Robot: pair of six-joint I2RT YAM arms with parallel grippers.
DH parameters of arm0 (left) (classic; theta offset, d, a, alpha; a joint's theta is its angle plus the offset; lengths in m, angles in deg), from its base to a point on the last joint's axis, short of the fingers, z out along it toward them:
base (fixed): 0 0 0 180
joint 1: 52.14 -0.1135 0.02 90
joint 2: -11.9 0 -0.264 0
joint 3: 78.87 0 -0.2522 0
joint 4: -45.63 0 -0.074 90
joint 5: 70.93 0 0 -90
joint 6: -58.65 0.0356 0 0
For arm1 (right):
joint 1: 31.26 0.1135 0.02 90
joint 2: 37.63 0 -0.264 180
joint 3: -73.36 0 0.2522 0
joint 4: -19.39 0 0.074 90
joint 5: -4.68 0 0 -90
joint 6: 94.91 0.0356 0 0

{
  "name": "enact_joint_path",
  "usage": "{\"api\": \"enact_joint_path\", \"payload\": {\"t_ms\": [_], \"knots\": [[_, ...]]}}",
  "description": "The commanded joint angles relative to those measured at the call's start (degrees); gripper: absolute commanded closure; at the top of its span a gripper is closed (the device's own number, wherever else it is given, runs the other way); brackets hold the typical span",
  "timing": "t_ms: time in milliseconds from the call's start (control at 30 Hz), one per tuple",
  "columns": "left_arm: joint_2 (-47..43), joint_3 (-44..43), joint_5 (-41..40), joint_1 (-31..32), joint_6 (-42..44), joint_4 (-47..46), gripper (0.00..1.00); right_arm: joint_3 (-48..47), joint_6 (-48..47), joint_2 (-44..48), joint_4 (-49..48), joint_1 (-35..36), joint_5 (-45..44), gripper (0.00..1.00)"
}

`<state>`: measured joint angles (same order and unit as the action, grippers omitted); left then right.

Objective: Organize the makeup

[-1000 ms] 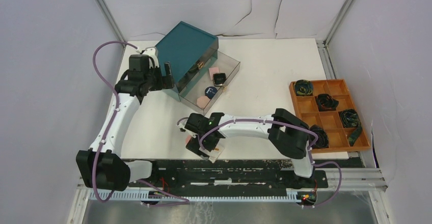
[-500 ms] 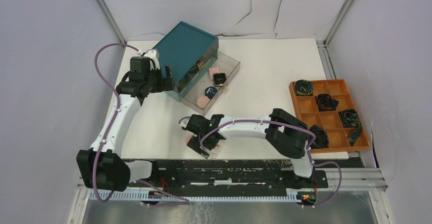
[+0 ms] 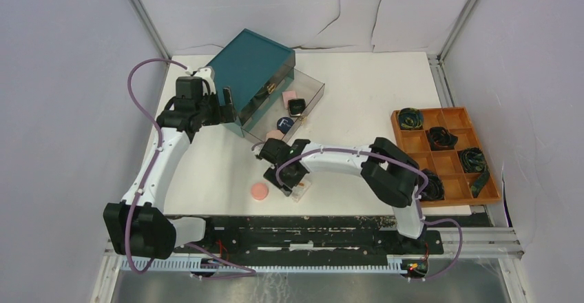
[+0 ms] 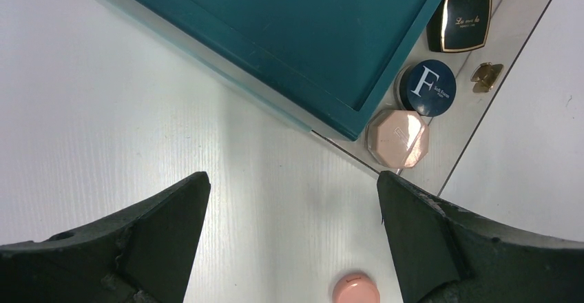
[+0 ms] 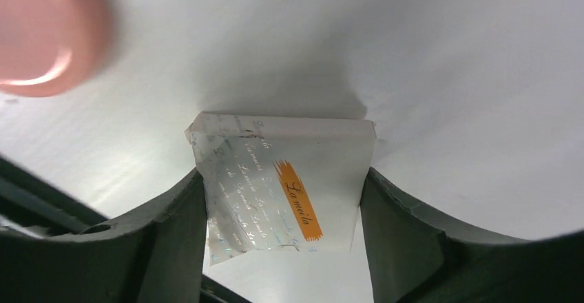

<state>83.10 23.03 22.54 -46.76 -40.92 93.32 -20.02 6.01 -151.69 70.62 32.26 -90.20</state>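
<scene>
My right gripper (image 5: 282, 179) is shut on a white pad (image 5: 289, 179) in a wrapper with an orange label, one jaw against each side edge. In the top view this gripper (image 3: 296, 182) is near the table's front edge, and a pink round disc (image 3: 259, 191) lies to its left. My left gripper (image 4: 293, 179) hangs open over bare table beside the teal drawer box (image 4: 289, 34). The clear drawer (image 3: 313, 93) holds a black square compact (image 4: 460, 19), a dark-blue "F" tin (image 4: 427, 87), a beige disc (image 4: 397, 138) and a pink square (image 3: 289, 97).
An orange compartment tray (image 3: 454, 116) with dark rolled bundles (image 3: 441, 138) stands at the right edge. A small gold clasp (image 4: 486, 76) lies on the drawer's front. Grey walls close in both sides, and a black rail (image 3: 310, 231) runs along the front.
The right arm has swung right and back, uncovering the pink disc on the table. Its jaws have closed in on the white pad. The left arm is still.
</scene>
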Motion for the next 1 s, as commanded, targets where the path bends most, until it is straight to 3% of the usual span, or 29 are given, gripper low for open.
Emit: {"api": "enact_joint_path", "payload": {"t_ms": [0,267,533,967], "knots": [[-1.9,-2.0,-0.1,0.2,-0.9,-1.6,0.02,-7.2,-4.9,3.9,7.7,-7.7,-8.5,0.77],[-1.6,-2.3,0.5,0.2,-0.9,-2.2,0.02,-38.5,-8.4,-0.9,18.8,-17.2,-5.2,0.76],[-1.0,-2.3,1.4,0.2,-0.2,-2.0,0.02,-55.8,-4.5,-12.2,12.1,-22.8,-1.2,0.73],[-1.5,-1.1,2.7,0.2,2.0,-1.3,0.03,-57.4,1.9,-21.9,0.1,-28.2,-0.2,0.7]]}}
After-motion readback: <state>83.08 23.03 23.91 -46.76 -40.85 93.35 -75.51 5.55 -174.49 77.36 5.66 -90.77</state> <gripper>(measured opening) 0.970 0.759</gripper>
